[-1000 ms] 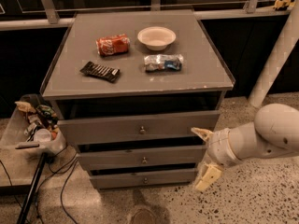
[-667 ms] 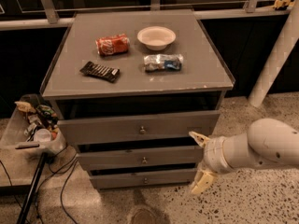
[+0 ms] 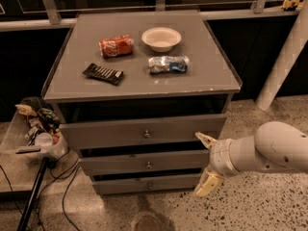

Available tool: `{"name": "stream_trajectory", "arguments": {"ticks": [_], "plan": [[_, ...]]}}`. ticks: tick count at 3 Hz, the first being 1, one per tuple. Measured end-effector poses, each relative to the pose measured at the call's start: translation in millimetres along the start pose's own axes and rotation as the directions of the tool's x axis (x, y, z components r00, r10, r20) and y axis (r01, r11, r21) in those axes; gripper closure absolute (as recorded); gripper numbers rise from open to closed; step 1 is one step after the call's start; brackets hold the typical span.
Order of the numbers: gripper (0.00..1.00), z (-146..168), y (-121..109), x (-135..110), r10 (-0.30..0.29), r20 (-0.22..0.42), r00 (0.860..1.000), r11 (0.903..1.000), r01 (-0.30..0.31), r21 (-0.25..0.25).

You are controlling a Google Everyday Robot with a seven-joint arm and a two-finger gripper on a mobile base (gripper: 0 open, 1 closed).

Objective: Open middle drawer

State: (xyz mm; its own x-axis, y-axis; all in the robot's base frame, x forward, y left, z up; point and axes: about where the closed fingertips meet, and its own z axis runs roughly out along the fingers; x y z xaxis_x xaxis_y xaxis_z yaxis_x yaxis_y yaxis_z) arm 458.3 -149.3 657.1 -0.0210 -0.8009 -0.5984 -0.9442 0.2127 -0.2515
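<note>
The grey cabinet has three flat drawers stacked below its top. The middle drawer has a small round metal knob and sits between the taller top drawer and the shorter bottom drawer. All three stand out a little from the frame. My gripper is open at the right end of the middle drawer front, fingers pointing left, one fingertip above and one below. It holds nothing. The knob is well to its left.
On the cabinet top lie a red can, a white bowl, a dark snack bar and a crumpled bag. A bin of clutter and cables stand at the left. A white post rises at the right.
My arm and gripper have moved only slightly down. The drawers have not moved.
</note>
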Motion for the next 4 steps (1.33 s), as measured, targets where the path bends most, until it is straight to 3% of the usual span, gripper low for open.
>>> {"name": "stream_trajectory", "arguments": {"ticks": [1, 4], "plan": [[0.0, 10.8, 2.6, 1.3, 0.005, 0.0, 1.0, 0.9998, -0.005, -0.019], [0.0, 99.9, 0.4, 42.9, 0.057, 0.002, 0.998, 0.9939, -0.057, -0.095]]}}
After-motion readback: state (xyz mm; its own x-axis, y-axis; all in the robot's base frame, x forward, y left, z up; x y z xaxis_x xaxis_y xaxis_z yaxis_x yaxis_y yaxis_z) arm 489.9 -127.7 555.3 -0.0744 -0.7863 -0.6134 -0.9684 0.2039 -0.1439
